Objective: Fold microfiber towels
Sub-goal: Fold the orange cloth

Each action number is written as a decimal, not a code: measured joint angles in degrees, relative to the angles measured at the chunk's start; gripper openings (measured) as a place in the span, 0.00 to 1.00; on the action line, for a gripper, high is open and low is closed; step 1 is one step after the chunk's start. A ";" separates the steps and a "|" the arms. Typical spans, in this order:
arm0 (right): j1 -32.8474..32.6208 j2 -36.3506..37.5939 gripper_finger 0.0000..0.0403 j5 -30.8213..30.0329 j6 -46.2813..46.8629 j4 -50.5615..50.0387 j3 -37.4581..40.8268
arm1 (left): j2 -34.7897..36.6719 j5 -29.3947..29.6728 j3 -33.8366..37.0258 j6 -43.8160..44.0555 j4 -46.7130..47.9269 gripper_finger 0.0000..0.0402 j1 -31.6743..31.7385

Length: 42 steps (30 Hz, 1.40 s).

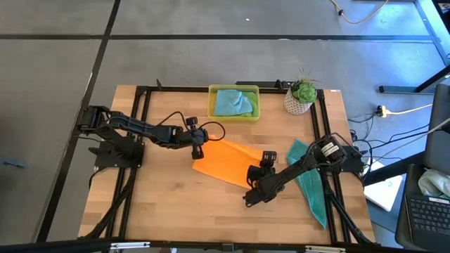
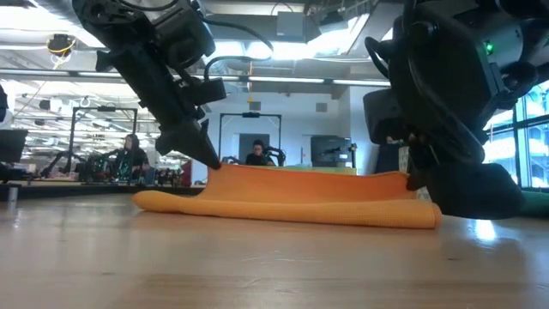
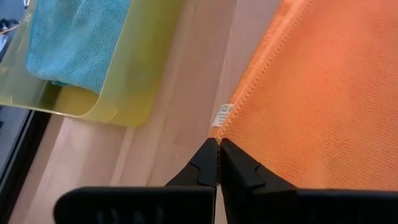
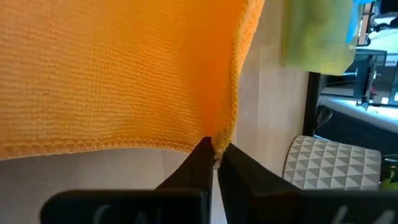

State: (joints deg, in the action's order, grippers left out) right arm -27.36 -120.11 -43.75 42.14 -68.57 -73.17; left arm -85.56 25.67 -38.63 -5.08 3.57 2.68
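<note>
Behind the orange towel, near the table's far edge, the yellow tray holds a crumpled light blue towel. Beside the tray stands a white pot with a green plant. The orange towel lies folded in the middle of the table. The left gripper is clamped on its corner toward the tray, and the right gripper is clamped on its far right corner. A teal towel lies right of the orange one, at the table edge. Bare wood is in front of the orange towel.
</note>
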 joint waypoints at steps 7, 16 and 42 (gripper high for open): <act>0.22 0.00 0.06 -0.01 1.28 -0.29 0.00 | 0.00 0.34 0.00 0.29 0.00 0.10 0.00; 0.27 0.00 0.06 -0.33 3.75 -1.23 -0.02 | 0.00 2.45 0.00 0.46 0.61 0.20 -0.66; 0.38 1.15 0.48 2.25 19.33 -10.08 -0.02 | -5.95 -3.70 8.08 15.08 -12.74 0.20 -12.79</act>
State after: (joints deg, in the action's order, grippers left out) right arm -26.98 -118.97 -41.50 61.47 -78.65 -73.19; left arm -91.51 21.97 -30.55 10.00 -9.16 -10.11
